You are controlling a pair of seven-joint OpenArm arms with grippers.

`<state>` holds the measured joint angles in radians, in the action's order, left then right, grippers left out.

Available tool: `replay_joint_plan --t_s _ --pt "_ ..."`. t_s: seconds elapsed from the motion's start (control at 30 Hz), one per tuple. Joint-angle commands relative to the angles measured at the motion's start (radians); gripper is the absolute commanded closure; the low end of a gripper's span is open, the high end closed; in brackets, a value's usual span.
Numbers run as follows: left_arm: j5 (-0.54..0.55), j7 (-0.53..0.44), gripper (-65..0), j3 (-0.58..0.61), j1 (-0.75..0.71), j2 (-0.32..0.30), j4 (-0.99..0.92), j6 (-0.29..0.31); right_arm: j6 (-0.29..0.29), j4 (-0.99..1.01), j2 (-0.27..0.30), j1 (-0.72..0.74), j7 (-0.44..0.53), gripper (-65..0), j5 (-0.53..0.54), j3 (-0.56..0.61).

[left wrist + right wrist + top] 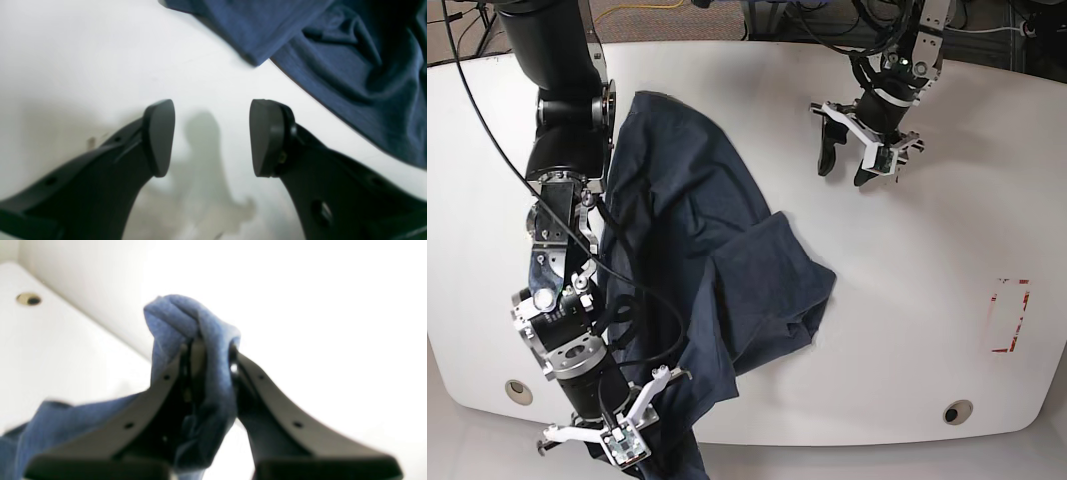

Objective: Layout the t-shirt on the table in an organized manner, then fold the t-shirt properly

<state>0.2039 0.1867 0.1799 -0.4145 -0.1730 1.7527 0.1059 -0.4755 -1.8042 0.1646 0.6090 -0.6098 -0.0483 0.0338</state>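
- Glossy white table (907, 300) fills the base view, a grommet hole (958, 411) near the front edge and a red-and-white marking (1010, 315) off to one side.
- Closest to us, the right gripper (617, 432) hangs right at the front edge, and its wrist camera shows the jaws pinched tight on a bunched fold of the blue t-shirt (196, 330).
- That grip looks like a hem or corner, lifted so the cloth can be drawn out straight; which edge it is, I cannot tell.
- From there the t-shirt (717, 270) runs back across the table in a long crumpled heap, one flap doubled over near the middle, the far end up beside the right arm's base.
- Still very much the laying-out stage, I'd judge: no sleeve or neckline lies flat.
- Farther back, the left gripper (865, 150) hovers over bare table, jaws half open, holding nothing.
- Its own camera shows the two pads (159, 136) above white surface, with the t-shirt's edge (350, 50) near but apart.
- It seems poised to take a second edge so both arms can stretch the cloth between them.
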Motion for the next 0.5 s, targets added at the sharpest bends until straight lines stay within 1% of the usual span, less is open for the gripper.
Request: replay_joint_plan --t_s 0.0,0.07,0.27,0.37,0.47 --pt "0.004 -0.023 -33.9 0.019 0.018 0.005 -0.009 0.004 0.011 -0.004 -0.004 0.062 0.031 0.0 0.006 -0.002" --pt "0.004 -0.008 -33.9 0.028 0.041 0.030 -0.030 0.004 0.011 0.004 -0.017 0.082 0.031 0.0 0.005 -0.002" --pt "0.007 0.076 -33.9 0.030 0.133 0.086 -0.078 0.004 0.011 0.004 -0.021 0.128 0.031 0.0 0.005 -0.001" --pt "0.007 0.090 -33.9 0.023 0.171 0.115 -0.099 0.004 0.011 0.004 -0.021 0.144 0.029 0.0 0.005 0.001" --pt "0.007 0.093 -33.9 0.020 0.208 0.129 -0.113 0.004 0.011 0.004 -0.021 0.156 0.014 0.0 0.003 0.022"
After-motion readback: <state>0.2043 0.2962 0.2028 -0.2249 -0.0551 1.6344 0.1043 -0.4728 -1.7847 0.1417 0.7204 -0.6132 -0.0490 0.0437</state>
